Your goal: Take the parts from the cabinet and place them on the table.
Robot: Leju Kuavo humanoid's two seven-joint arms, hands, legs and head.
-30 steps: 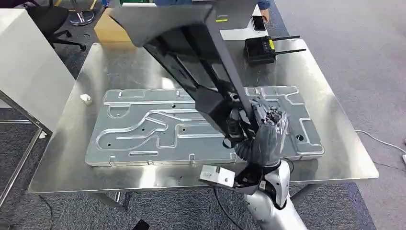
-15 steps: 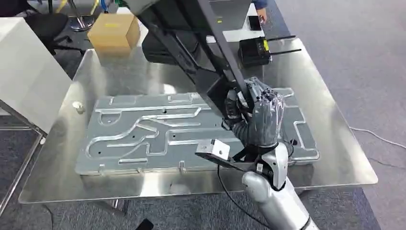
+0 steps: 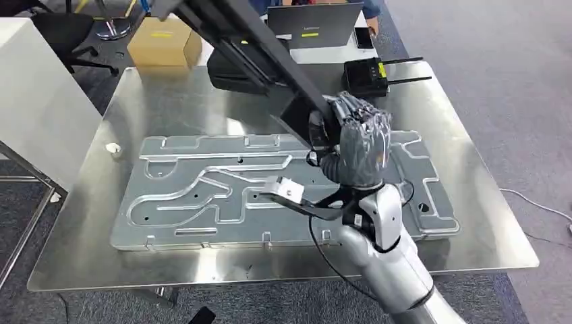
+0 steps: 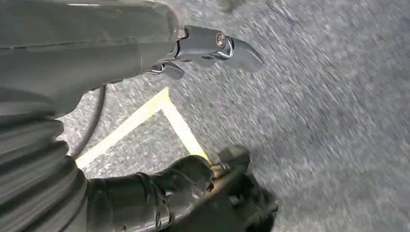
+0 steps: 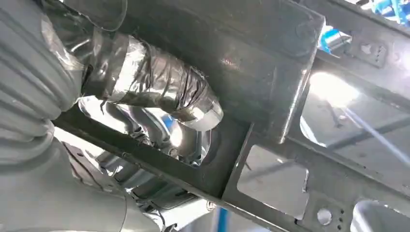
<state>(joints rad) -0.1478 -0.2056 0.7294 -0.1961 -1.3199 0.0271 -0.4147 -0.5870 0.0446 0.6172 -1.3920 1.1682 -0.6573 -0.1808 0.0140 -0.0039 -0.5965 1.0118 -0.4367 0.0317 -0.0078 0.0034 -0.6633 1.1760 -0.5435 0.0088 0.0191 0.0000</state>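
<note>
Head view looks down on the table (image 3: pixel 472 223); wrist views sit close behind hands.

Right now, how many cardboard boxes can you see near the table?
1. A brown cardboard box stands beyond the far left corner of the steel table. The black frame part held by the right hand may hide others.

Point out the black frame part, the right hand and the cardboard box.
black frame part (image 3: pixel 270 50), head view, on its long bar.
right hand (image 3: pixel 357 145), head view, on its back.
cardboard box (image 3: pixel 164 42), head view, on its top.
</note>
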